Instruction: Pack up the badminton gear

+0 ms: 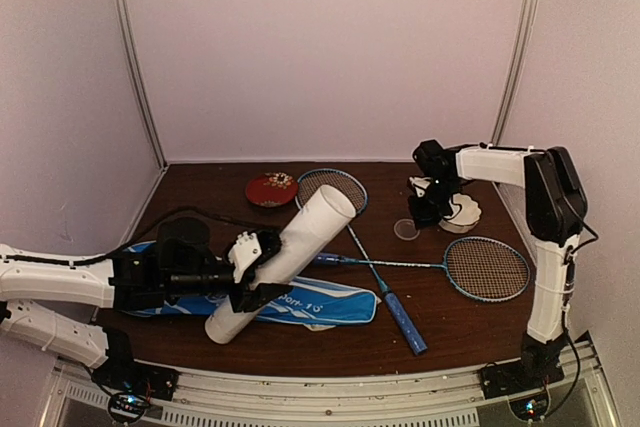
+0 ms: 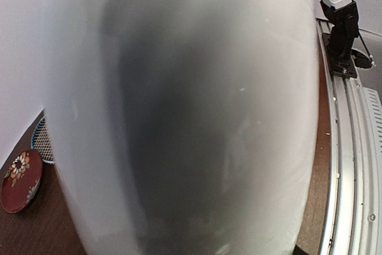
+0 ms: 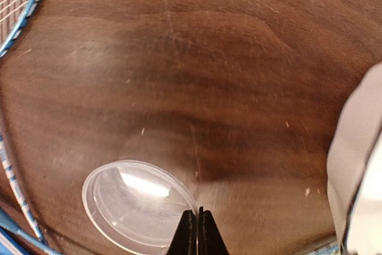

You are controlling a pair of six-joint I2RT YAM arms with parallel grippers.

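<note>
My left gripper [image 1: 254, 272] is shut around the long white tube [image 1: 290, 252], which tilts up and away over the blue white-lettered racket bag [image 1: 320, 305]. The tube [image 2: 179, 111] fills the left wrist view and hides the fingers. Two blue-handled rackets lie crossed: one [image 1: 375, 272] runs from the back to the front, the other [image 1: 487, 268] has its head at the right. My right gripper [image 3: 198, 216] is shut, pinching the rim of a clear round lid [image 3: 134, 204] just above the table; it also shows in the top view [image 1: 424, 211]. No shuttlecock shows.
A small red dish [image 1: 271, 189] sits at the back, also in the left wrist view [image 2: 21, 180]. A white scalloped bowl [image 1: 463, 212] stands right of my right gripper. A blue racket frame [image 3: 24, 10] curves along the right wrist view's left edge.
</note>
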